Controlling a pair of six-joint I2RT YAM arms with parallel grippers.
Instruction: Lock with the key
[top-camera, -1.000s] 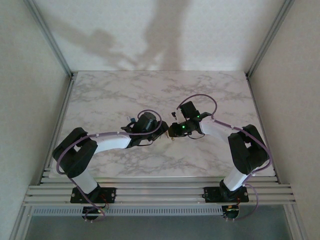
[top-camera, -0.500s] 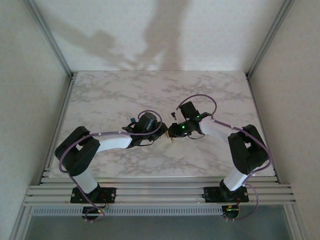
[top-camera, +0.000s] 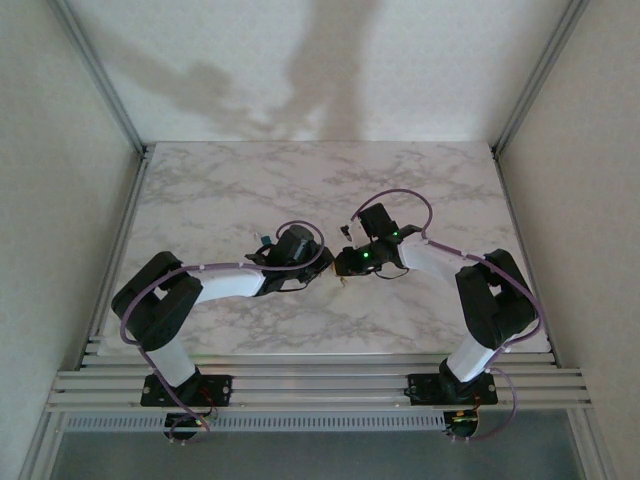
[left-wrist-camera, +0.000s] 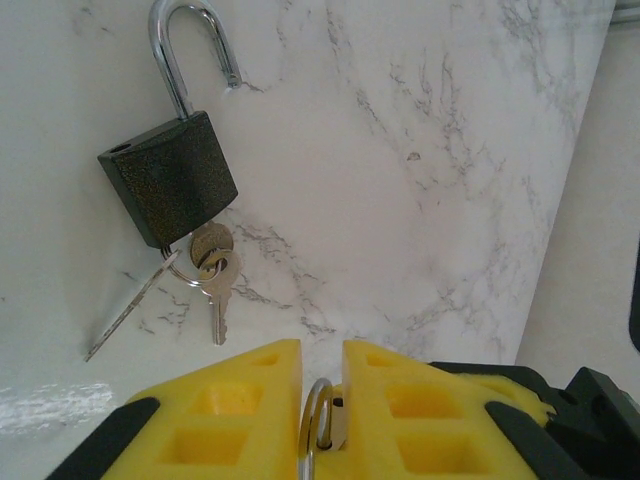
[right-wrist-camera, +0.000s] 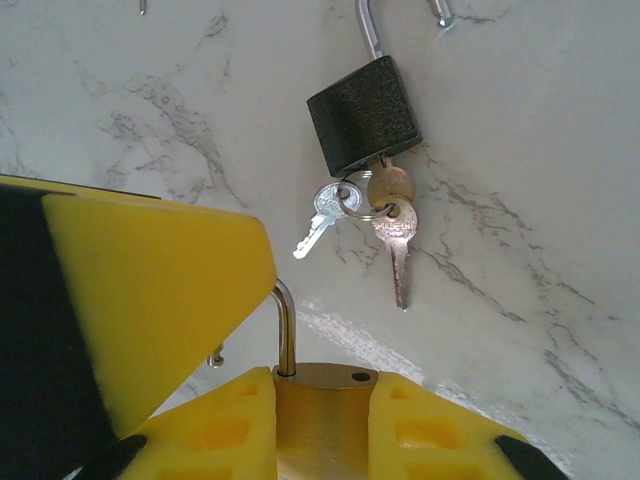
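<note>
Thin silvery-tan metal key (left-wrist-camera: 218, 300) lies just ahead of the left gripper (left-wrist-camera: 322, 352), which is closing on a silver metal loop (left-wrist-camera: 310, 425). Right gripper (right-wrist-camera: 322, 385) clamps one brass padlock (right-wrist-camera: 322, 425). One black padlock (left-wrist-camera: 170, 178), three ringed keys.

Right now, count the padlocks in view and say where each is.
2. The black padlock lies on the marble table, shackle open, keys at its base. The brass padlock is clamped in the right gripper. More may be out of sight.
</note>
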